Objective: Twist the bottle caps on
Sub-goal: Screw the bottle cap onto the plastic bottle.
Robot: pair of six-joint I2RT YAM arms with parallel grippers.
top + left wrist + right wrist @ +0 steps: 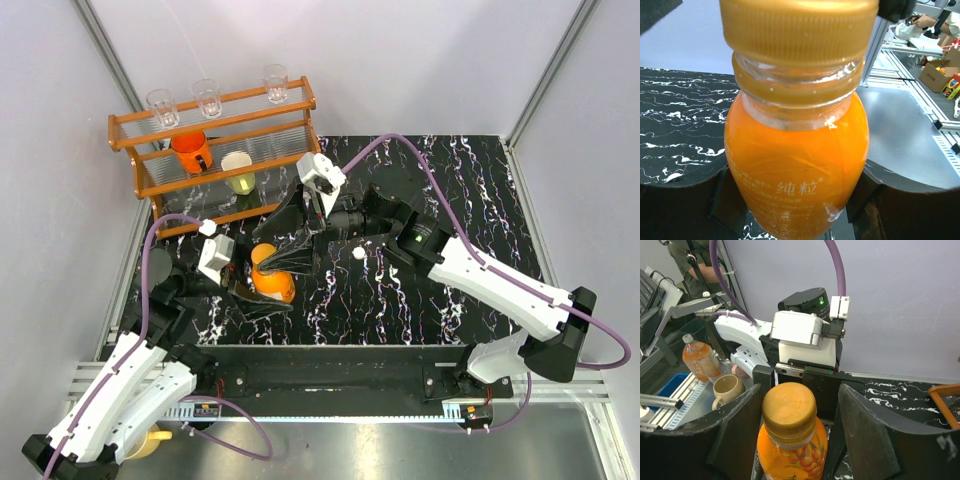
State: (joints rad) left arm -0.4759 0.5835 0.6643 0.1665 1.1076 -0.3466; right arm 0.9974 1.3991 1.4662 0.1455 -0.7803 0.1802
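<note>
While L fingers (675,210) seemingly grip orange bottle (795,165), R fingers (735,430) open astride orange cap (789,407); rack (240,99) behind, white cap (357,254) nearby.

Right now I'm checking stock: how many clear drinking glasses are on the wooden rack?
3, all on the top of the rack: left glass, middle glass, right glass. More may be hidden on the lower shelves.

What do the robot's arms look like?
Both the left arm and right arm have white shells over black joints. A purple cable loops along each. The left end effector and right end effector have black wedge-shaped fingers. A small green light glows on the left arm.
</note>
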